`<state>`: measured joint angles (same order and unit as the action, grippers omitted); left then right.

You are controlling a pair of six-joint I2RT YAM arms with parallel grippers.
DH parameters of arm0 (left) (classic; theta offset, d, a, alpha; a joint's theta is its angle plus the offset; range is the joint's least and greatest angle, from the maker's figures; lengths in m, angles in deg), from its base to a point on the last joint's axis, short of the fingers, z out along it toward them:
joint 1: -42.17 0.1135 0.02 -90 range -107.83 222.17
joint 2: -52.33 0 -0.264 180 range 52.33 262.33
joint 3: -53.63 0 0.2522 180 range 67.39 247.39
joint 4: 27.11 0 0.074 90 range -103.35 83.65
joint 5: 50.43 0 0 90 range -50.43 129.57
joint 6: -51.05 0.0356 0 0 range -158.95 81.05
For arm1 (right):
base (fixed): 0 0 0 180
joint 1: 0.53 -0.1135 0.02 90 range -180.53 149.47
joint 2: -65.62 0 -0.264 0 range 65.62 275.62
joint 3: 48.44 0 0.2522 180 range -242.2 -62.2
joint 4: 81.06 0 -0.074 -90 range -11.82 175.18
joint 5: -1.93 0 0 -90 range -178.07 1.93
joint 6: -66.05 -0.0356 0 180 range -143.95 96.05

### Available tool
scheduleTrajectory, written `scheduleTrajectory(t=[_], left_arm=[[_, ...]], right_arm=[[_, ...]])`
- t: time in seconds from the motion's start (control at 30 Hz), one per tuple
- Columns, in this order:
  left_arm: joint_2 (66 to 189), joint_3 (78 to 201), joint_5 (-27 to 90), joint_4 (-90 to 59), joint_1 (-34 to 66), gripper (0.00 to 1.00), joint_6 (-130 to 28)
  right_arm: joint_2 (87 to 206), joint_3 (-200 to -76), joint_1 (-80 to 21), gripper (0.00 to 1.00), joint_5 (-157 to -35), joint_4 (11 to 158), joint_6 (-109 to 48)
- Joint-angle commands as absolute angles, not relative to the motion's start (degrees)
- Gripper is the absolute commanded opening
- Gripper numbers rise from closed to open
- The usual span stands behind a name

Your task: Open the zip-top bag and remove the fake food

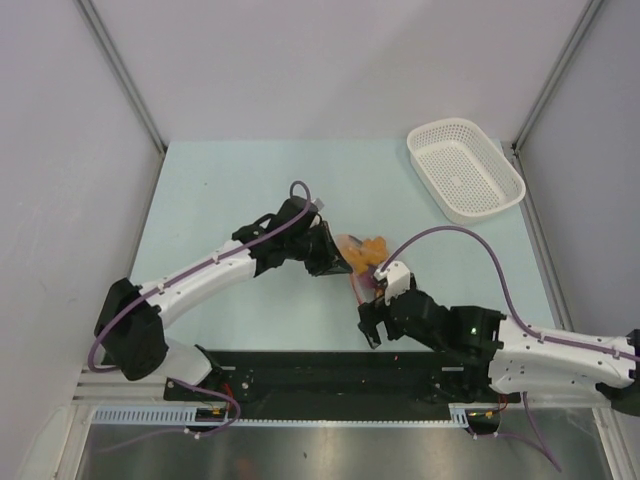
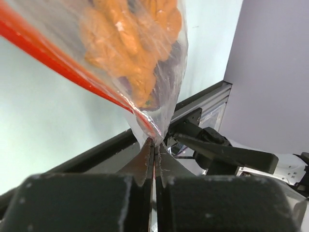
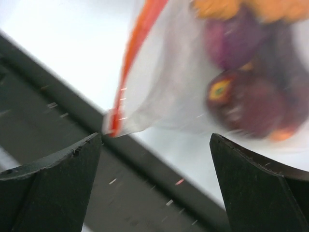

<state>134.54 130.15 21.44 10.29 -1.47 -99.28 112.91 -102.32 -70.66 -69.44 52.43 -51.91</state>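
Note:
The clear zip-top bag (image 1: 362, 262) hangs well above the table between my two grippers. My left gripper (image 1: 335, 255) is shut on it. In the left wrist view the jaws (image 2: 155, 141) pinch a corner of the bag (image 2: 159, 96) beside its red zip strip (image 2: 58, 63), and orange fake food (image 2: 130, 43) shows through the plastic. My right gripper (image 1: 370, 328) stands open just below the bag. Its fingers (image 3: 72, 159) spread wide and hold nothing. Above them hangs the bag's end (image 3: 159, 96) with the zip strip (image 3: 140, 43), a purple piece (image 3: 231, 43) and a maroon piece (image 3: 256, 104) inside.
A white perforated basket (image 1: 465, 168) sits at the back right of the pale green table (image 1: 220, 190). A black rail (image 1: 330, 375) runs along the near edge, right below the right gripper. Grey walls close in both sides.

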Motion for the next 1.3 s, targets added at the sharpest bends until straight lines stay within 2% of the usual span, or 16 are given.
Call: scheduleTrajectory(t=[0.0,0.1,0.17,0.2,0.23,0.3,0.4,0.43,0.5,0.53,0.57,0.6,0.7,0.87,1.07,1.27], left_arm=[[130.6,133.4,22.3,16.2,0.2,0.0,-104.0],[129.2,131.8,20.4,12.8,1.0,0.0,-107.1],[129.5,132.1,19.9,12.0,1.0,0.0,-107.4],[129.5,132.3,19.5,11.9,1.0,0.0,-107.4],[129.5,132.2,18.9,11.9,1.1,0.0,-107.3],[128.7,131.5,18.6,11.4,1.1,0.0,-106.1],[127.7,131.4,20.1,13.3,1.8,0.0,-100.6],[127.6,132.3,22.0,15.0,2.0,0.05,-95.2],[127.7,136.7,24.9,21.6,1.9,0.21,-87.7],[127.5,138.0,26.9,23.5,1.6,0.39,-79.6],[126.9,139.7,31.4,25.2,1.0,0.48,-76.1],[124.8,139.8,34.4,26.2,0.3,0.63,-72.6],[120.5,136.5,43.5,21.5,-4.8,0.78,-60.7],[111.5,123.8,45.6,0.1,-16.2,0.81,-43.6],[110.2,122.2,42.0,-2.6,-18.8,0.82,-33.9],[114.3,122.3,48.4,-6.7,-22.4,0.82,-26.3]], right_arm=[[115.2,-98.8,-75.2,1.0,-42.5,66.7,-42.2],[118.1,-95.6,-76.8,0.99,-36.4,74.9,-34.9],[118.8,-93.7,-77.2,0.88,-34.5,82.9,-28.6],[119.0,-93.2,-76.8,0.78,-34.8,84.6,-26.3],[118.7,-93.7,-76.6,0.53,-34.6,84.7,-25.2],[116.4,-93.9,-75.9,0.29,-38.4,87.1,-22.8],[111.5,-94.5,-73.3,0.19,-48.9,85.5,-23.7],[110.3,-95.6,-72.7,0.09,-50.1,82.7,-25.3],[107.7,-97.4,-69.5,0.0,-55.1,76.1,-28.8],[107.0,-99.2,-68.2,0.0,-57.5,73.8,-29.7],[106.6,-99.6,-65.3,0.0,-63.0,70.8,-30.6],[105.6,-100.0,-63.7,0.0,-66.4,70.2,-31.1],[106.5,-101.9,-56.3,0.0,-80.6,67.8,-33.5],[111.8,-109.0,-46.1,0.0,-104.7,62.3,-36.0],[118.4,-115.0,-37.7,0.0,-120.5,56.2,-38.6],[120.7,-117.9,-36.0,0.0,-128.8,55.5,-39.9]])
